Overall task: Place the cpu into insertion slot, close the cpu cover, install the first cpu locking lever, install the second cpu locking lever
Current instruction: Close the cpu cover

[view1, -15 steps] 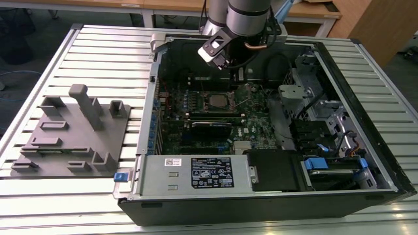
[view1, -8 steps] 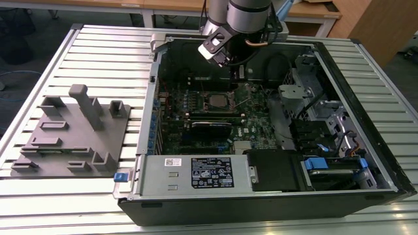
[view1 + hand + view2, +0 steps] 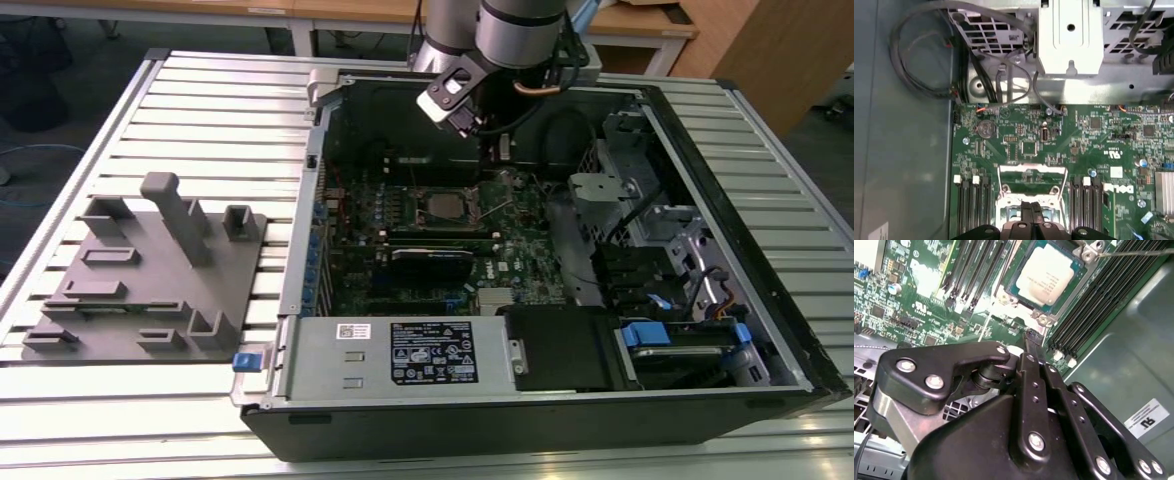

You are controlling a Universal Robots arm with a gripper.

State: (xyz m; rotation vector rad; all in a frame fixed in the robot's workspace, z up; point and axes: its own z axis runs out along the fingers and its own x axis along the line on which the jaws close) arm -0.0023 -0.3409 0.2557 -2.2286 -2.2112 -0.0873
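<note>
tool [image 3: 1030,336]: fingers pressed together, pinching nothing; poised just above the board, near the slot.
cpu [image 3: 1046,272]: seated flat in the insertion slot [image 3: 1003,297], just beyond the tool tip. Judged light, stiff, smooth-topped and fragile; best taken by opposite edges.
cpu cover [image 3: 1032,167]: thin metal frame, apparently tilted up, not yet closed.
markings: faint print on the cpu top; white label [image 3: 1146,420] on the case floor; white board lettering. None transcribed.

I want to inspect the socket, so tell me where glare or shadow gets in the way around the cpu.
Second wrist view: the cpu glares pale on top, the gripper a dark mass before it. First wrist view: the cpu cover gleams. Exterior view: the insertion slot lies in dim shade inside the case.
</note>
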